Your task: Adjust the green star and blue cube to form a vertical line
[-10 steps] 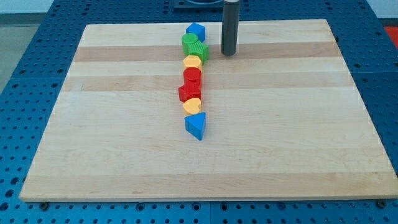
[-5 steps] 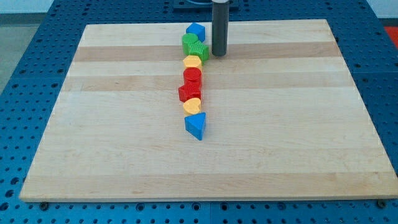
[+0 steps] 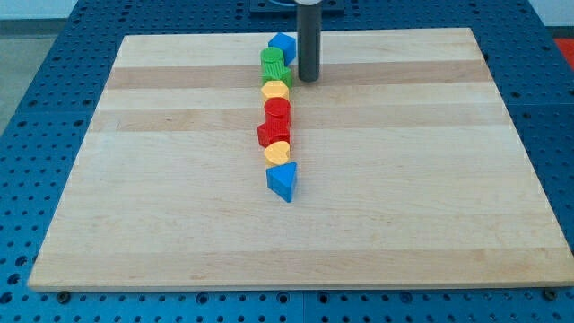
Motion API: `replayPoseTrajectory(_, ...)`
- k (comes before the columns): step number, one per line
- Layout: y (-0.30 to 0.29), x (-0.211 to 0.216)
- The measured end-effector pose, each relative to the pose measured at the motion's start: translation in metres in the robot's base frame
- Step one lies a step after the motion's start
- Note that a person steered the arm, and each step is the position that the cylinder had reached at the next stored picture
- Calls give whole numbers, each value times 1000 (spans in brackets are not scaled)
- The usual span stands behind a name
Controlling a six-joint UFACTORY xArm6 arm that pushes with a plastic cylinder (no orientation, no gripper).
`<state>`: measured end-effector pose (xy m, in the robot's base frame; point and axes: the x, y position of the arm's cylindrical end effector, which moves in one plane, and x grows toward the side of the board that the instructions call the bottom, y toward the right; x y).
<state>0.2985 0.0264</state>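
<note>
The blue cube (image 3: 282, 46) sits near the board's top edge. Just below it lie two green blocks: a rounded one (image 3: 272, 59) and the green star (image 3: 279, 74), touching each other. My tip (image 3: 308, 79) is at the right side of the green star, touching or nearly touching it, and below and right of the blue cube. The rod hides a little of the board behind it.
Below the star a column runs down the view: a yellow block (image 3: 275, 91), a red block (image 3: 278, 111), a red star-like block (image 3: 273, 133), a yellow block (image 3: 277, 151) and a blue triangular block (image 3: 282, 181). The wooden board (image 3: 430, 179) lies on a blue pegboard.
My tip has moved left, from well right of the green star to its right side. The green star has shifted slightly left, closer under the green rounded block.
</note>
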Motion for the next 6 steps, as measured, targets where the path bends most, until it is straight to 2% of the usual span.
replayPoseTrajectory(1,14,-10)
replayPoseTrajectory(3,14,-63)
replayPoseTrajectory(6,-23,-66)
